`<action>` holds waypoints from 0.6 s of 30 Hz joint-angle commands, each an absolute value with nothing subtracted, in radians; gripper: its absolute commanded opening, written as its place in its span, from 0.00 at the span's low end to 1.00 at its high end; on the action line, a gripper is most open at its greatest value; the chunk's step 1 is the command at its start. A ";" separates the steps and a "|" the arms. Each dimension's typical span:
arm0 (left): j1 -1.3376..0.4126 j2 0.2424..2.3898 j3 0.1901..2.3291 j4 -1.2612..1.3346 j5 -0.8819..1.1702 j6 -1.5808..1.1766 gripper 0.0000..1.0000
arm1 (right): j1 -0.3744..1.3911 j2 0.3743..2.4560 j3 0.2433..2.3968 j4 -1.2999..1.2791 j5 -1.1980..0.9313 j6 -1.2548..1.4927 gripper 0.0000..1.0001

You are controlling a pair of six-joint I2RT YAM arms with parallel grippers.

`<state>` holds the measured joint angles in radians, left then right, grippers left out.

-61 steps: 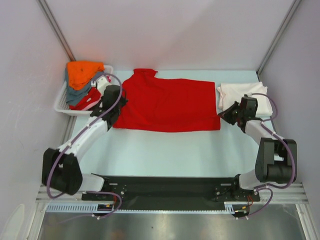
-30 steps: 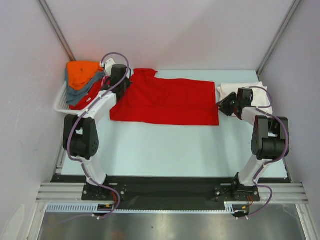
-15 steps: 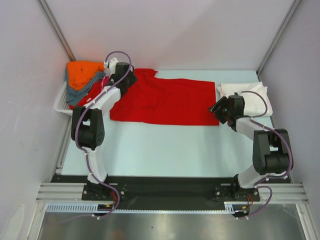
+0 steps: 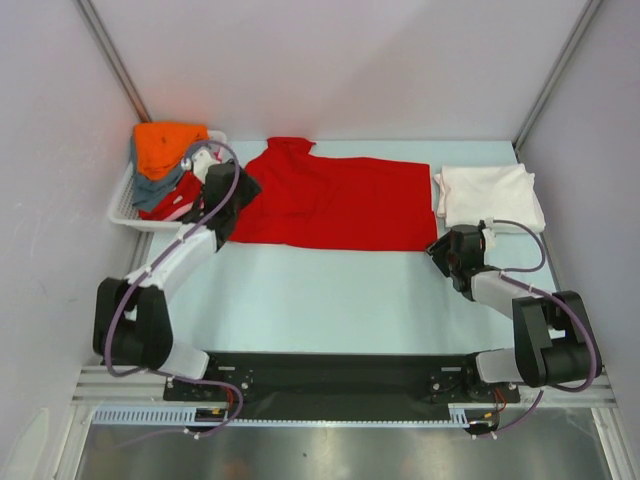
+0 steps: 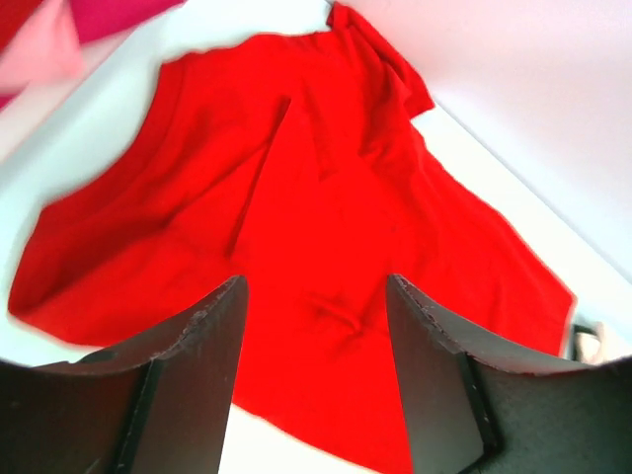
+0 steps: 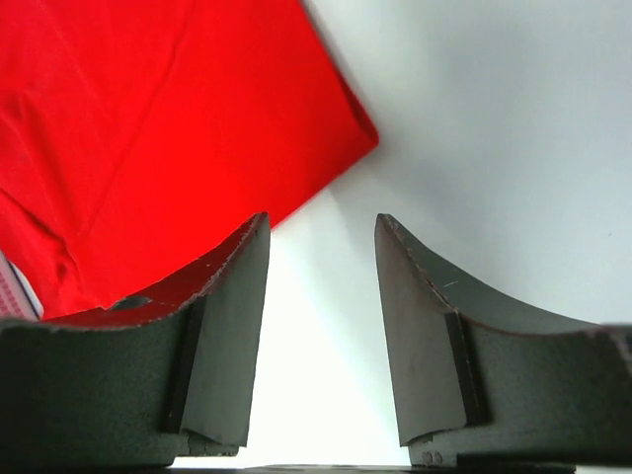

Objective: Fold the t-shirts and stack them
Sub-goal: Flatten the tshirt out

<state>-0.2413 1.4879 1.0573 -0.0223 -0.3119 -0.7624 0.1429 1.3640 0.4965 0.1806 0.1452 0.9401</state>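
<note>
A plain bright red t-shirt point(image 4: 335, 205) lies folded lengthwise across the back of the table; it fills the left wrist view point(image 5: 296, 197). A folded cream-white t-shirt point(image 4: 490, 195) lies at the right. My left gripper point(image 4: 238, 190) is open and empty over the red shirt's left end point(image 5: 314, 296). My right gripper point(image 4: 437, 250) is open and empty at the red shirt's near right corner point(image 6: 336, 118), with bare table between its fingers. Orange point(image 4: 168, 143), grey-teal point(image 4: 150, 185) and red-with-pink point(image 4: 172, 200) shirts sit in the basket.
A white mesh basket point(image 4: 122, 210) stands at the back left against the wall. Pale walls close in the table on both sides and behind. The black rail point(image 4: 330, 375) with both arm bases runs along the near edge.
The left arm has swung back from the shirt's far left edge to its near left end. The right gripper has moved nearer and down to the shirt's near right corner. The red shirt is narrower than 2 s ago.
</note>
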 commanded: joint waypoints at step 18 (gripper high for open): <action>-0.248 1.255 0.621 0.178 -0.492 -1.057 0.58 | 0.117 1.589 0.554 0.333 0.230 1.037 0.05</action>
